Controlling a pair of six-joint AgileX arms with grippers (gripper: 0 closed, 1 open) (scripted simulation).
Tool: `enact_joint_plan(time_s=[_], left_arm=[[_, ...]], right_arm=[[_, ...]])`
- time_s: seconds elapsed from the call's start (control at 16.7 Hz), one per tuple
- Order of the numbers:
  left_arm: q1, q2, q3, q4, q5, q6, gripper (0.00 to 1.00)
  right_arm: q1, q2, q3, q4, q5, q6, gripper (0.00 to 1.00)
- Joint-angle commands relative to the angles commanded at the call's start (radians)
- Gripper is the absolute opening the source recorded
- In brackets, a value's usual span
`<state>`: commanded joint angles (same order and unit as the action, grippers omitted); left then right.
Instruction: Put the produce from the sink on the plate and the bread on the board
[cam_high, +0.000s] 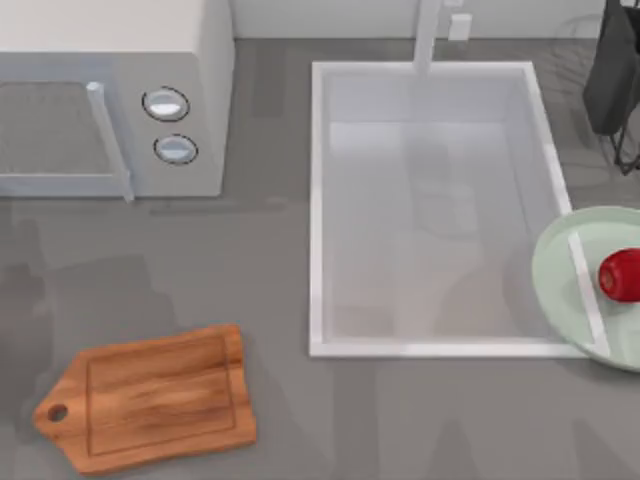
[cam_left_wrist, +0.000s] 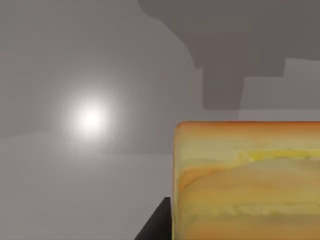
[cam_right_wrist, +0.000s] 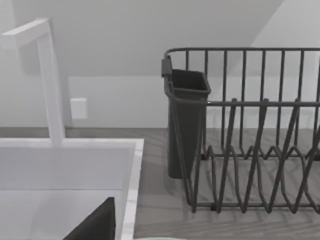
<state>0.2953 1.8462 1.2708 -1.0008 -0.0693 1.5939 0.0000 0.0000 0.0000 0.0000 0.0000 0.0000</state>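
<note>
The red produce (cam_high: 620, 275) lies on the pale green plate (cam_high: 560, 270), which overlaps the right rim of the white sink (cam_high: 318, 200). The sink's floor holds nothing. The wooden board (cam_high: 150, 400) lies bare at the front left of the table, its handle end to the left. In the left wrist view the bread (cam_left_wrist: 247, 182) looms very close, toasted top up, with a dark finger (cam_left_wrist: 157, 222) of my left gripper against its side. A dark part of my right gripper (cam_right_wrist: 95, 225) shows at the bottom of the right wrist view.
A microwave (cam_high: 110, 100) stands at the back left. A dark wire dish rack (cam_right_wrist: 250, 130) with a utensil cup (cam_right_wrist: 185, 120) stands to the right of the sink. The white faucet (cam_high: 428, 35) rises behind the sink.
</note>
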Motion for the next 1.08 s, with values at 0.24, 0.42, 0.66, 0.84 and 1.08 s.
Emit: enact_joint_plan(time_s=[0.24,0.42,0.66,0.84,1.08], left_arm=[[-0.064,-0.021,0.12,-0.125,0.047,-0.049,0.0],[-0.093,-0.014,0.152,-0.161,0.067,-0.07,0.0],[-0.089,-0.015,0.149,-0.158,0.066,-0.067,0.0],[-0.112,-0.017,0.14,-0.166,0.065,-0.12,0.0],[-0.201,-0.031,0.108,-0.184,0.059,-0.331,0.0]], right_arm=[[0.0,0.0,0.0,0.0,0.0,0.0,1.0],[0.0,0.0,0.0,0.0,0.0,0.0,1.0],[0.0,0.0,0.0,0.0,0.0,0.0,1.0],[0.0,0.0,0.0,0.0,0.0,0.0,1.0],[0.0,0.0,0.0,0.0,0.0,0.0,1.0]])
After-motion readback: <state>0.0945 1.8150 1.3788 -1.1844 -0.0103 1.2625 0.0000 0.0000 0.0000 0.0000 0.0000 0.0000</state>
